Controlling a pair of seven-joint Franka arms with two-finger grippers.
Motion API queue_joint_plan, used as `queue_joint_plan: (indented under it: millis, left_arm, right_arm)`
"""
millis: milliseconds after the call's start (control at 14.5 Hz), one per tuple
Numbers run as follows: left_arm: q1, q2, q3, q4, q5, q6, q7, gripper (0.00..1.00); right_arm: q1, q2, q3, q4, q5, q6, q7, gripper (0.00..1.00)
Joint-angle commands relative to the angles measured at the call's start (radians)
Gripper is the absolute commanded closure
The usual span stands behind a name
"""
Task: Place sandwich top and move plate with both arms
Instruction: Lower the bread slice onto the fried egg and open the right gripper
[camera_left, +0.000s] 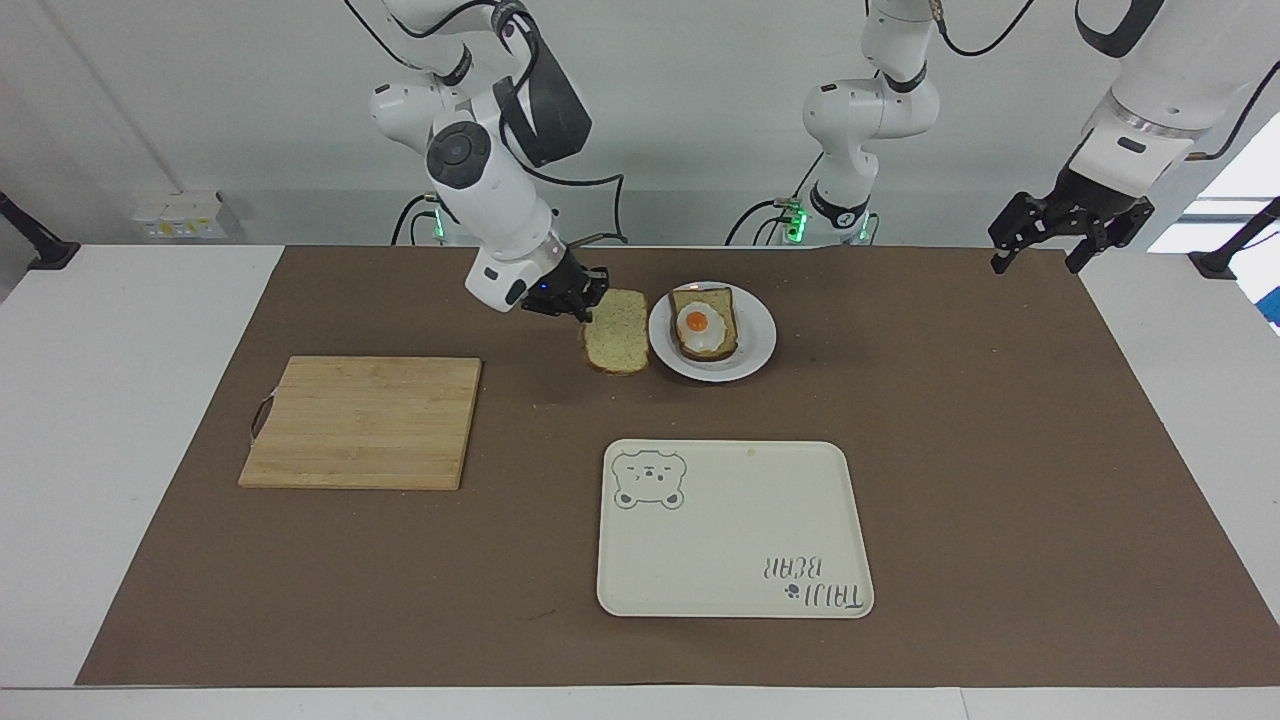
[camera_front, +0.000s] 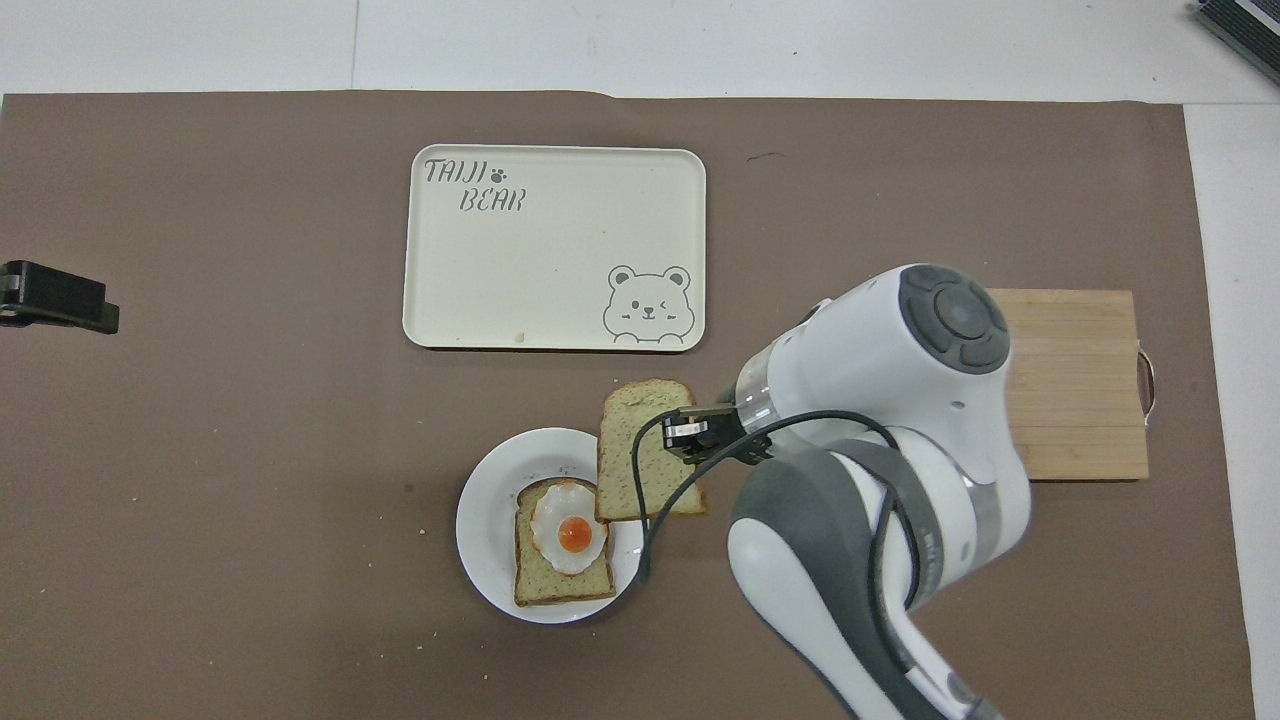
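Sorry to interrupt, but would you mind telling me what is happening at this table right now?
The right gripper holds the sandwich top in the air, beside the plate that carries the egg-topped slice. The slice is not placed yet. The left gripper waits raised at its own end of the table. The tray and cutting board lie untouched.

Bright, even room light falls from above in both views, with no glare. Shadows are soft and faint: a dim patch on the brown mat (camera_left: 560, 395) beneath the held bread slice (camera_left: 616, 344). Daylight whitens one upper corner of the facing view. Focus is sharp throughout
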Motion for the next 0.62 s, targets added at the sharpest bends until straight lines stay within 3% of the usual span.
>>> queue_joint_plan:
  millis: [0, 553]
  left_arm:
    - [0.012, -0.007, -0.007, 0.008, -0.011, -0.019, 0.015, 0.0]
    - [0.012, -0.007, -0.007, 0.008, -0.011, -0.019, 0.015, 0.0]
  right_arm:
    - [0.041, 0.002, 0.001, -0.037, 0.025, 0.051, 0.028, 1.0]
    - [0.148, 0.01, 0.001, -0.123, 0.105, 0.176, 0.036, 1.0]
